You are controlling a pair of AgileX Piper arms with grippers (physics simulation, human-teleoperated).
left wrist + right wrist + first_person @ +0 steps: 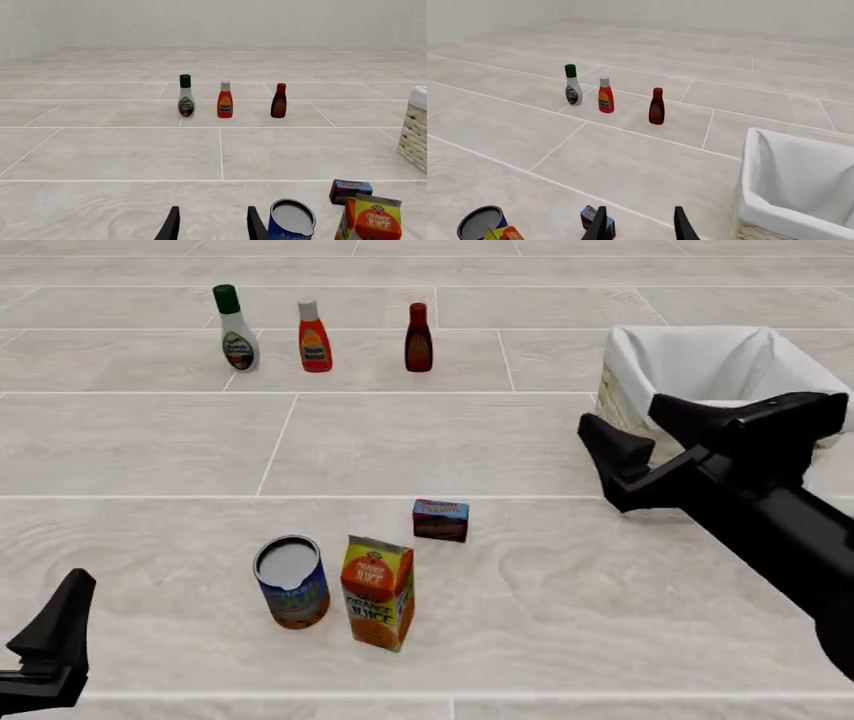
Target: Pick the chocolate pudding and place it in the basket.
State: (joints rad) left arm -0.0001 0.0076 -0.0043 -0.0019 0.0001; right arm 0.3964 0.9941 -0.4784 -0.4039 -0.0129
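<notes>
Brown and blue, the chocolate pudding (441, 519) sits untouched on the floor (534, 440) just behind the juice carton (378, 591), so we hover our released right tool (638, 452) between it and the basket (694, 370), ready to descend.

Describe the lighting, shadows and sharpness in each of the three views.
Front view: flat even light, hardly any cast shadow under the small maroon chocolate pudding box, everything sharp. Left wrist view: same shadowless look, three far bottles crisp. Right wrist view: soft shading only inside the white-lined wicker basket; no glare or blur.
</notes>
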